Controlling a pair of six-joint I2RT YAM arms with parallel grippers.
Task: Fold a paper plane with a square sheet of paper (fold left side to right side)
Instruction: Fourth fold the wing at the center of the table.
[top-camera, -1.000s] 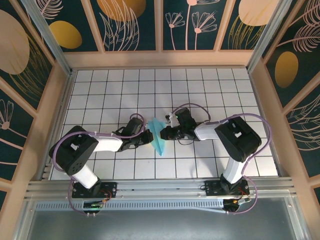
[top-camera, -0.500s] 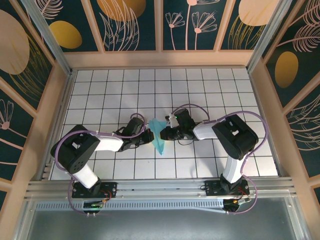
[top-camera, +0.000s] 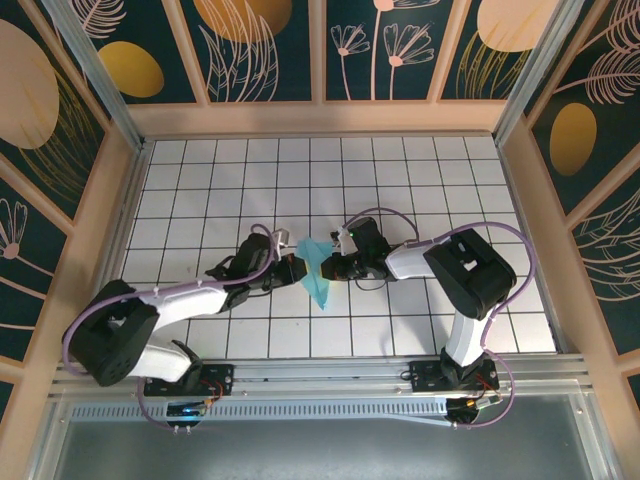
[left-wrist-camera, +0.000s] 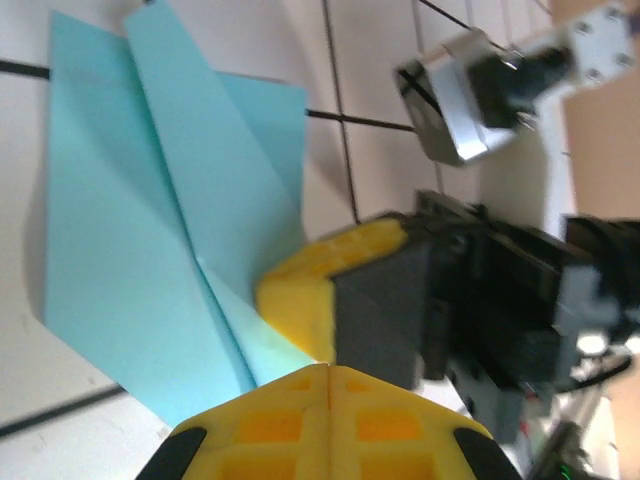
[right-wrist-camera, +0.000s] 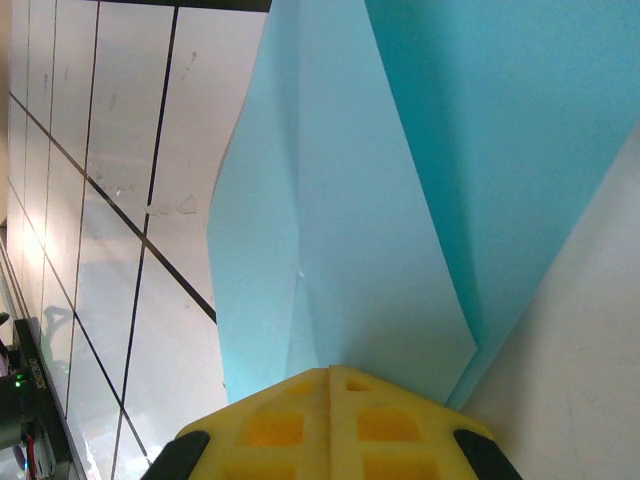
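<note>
My left pincer (left-wrist-camera: 328, 378) and right pincer (right-wrist-camera: 330, 375) are both pressed together, and the paper plane (top-camera: 319, 272) lies between them, touching only the right tip.

paper plane (top-camera: 319, 278) between left gripper (top-camera: 298, 270) and right gripper (top-camera: 329, 267), only right gripper touching
</note>
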